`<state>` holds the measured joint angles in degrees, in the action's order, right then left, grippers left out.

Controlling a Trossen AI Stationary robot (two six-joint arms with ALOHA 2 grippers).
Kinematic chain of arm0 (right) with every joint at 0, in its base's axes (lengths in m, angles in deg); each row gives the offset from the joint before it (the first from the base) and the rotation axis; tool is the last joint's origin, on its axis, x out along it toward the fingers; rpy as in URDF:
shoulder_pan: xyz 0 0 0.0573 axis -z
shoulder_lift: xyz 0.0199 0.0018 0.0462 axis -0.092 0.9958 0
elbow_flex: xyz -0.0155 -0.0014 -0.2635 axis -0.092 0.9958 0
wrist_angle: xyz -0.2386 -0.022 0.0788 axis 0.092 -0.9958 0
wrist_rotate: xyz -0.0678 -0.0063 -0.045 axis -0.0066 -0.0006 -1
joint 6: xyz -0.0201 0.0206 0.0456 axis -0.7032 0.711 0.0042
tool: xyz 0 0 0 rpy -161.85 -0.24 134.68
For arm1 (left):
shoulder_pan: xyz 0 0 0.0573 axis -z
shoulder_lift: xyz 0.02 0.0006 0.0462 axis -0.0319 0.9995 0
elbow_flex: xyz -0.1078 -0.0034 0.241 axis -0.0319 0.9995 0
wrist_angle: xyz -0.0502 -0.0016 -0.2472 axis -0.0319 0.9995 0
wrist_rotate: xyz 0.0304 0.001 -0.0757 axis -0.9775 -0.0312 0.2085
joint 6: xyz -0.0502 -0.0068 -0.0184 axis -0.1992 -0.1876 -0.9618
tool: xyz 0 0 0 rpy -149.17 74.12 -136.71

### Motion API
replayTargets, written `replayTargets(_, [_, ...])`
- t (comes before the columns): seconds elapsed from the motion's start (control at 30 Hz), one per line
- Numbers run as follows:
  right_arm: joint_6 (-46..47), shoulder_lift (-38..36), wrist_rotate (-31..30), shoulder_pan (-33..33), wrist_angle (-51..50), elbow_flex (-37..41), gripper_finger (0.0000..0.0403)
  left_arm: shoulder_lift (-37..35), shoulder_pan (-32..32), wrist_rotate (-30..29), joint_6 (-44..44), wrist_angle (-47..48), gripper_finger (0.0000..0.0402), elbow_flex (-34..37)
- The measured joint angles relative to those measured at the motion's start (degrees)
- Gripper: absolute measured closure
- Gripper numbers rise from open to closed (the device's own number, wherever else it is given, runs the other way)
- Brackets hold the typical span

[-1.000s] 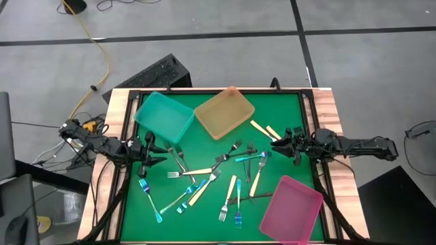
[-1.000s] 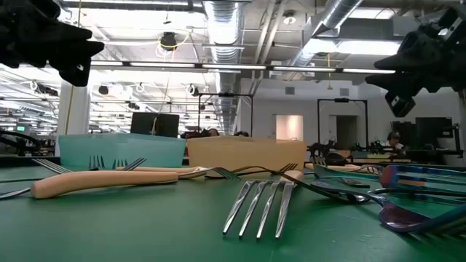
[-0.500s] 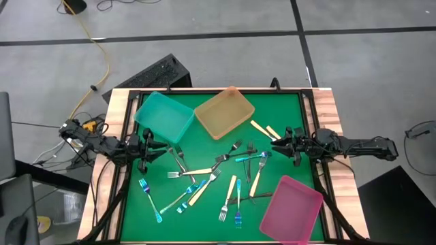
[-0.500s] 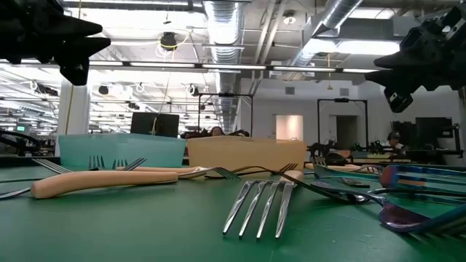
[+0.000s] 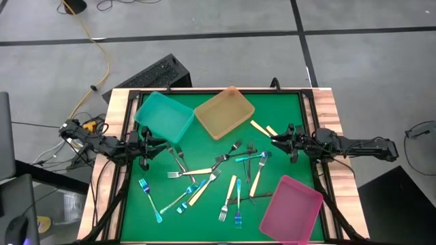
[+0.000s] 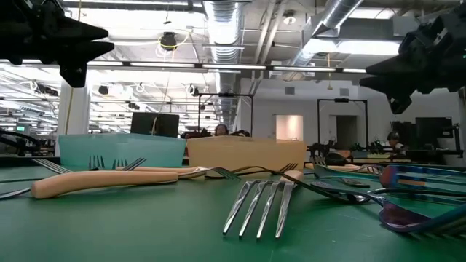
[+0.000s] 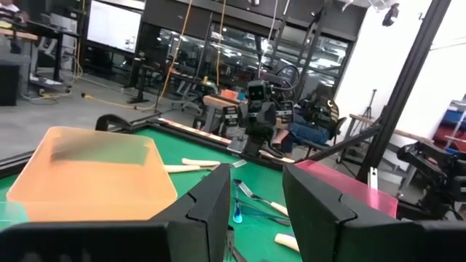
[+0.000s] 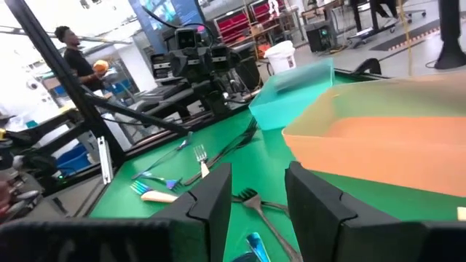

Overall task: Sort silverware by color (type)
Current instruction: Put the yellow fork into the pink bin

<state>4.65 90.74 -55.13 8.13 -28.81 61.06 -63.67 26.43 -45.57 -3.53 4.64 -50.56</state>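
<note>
Both tools, left [image 5: 158, 149] and right [image 5: 274, 141], edged slightly inward.

Nothing to read here: no lettering, label, brand, number or sign can be made out in any of the views.
</note>
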Motion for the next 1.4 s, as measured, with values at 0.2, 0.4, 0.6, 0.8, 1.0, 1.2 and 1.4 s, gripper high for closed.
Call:
replayTargets(0.2, [-0.07,0.00,-0.04,-0.02,-0.09,0.01,0.0251,-0.01,0.00,-0.14,-0.03,0.02,0.0289,0.00])
replayTargets(0.4, [-0.07,-0.01,-0.02,-0.02,-0.26,0.00,0.0251,0.00,0.00,-0.07,-1.20,0.04,0.0289,0.00])
replayTargets(0.6, [-0.04,0.00,0.00,-0.02,-0.37,0.00,0.0251,0.00,0.00,-6.45,-0.56,0.02,0.0289,0.00])
replayTargets(0.8, [1.61,-0.01,-3.68,0.04,0.09,-0.23,0.0251,0.02,-0.01,-7.65,-2.19,-1.79,0.0289,-0.84])
replayTargets(1.0, [-3.08,0.00,-10.40,0.78,-0.76,-2.53,0.0248,0.30,0.00,-3.11,0.96,-1.63,0.0289,-5.67])
replayTargets(1.2, [-5.13,0.02,-13.35,1.97,-1.09,-4.64,0.0211,4.98,0.00,-1.12,5.51,-0.87,0.0289,-10.87])
replayTargets(1.4, [-5.95,1.74,-13.71,3.78,-2.71,-7.62,0.0157,13.97,0.00,-1.14,5.33,6.56,0.0289,-17.83])
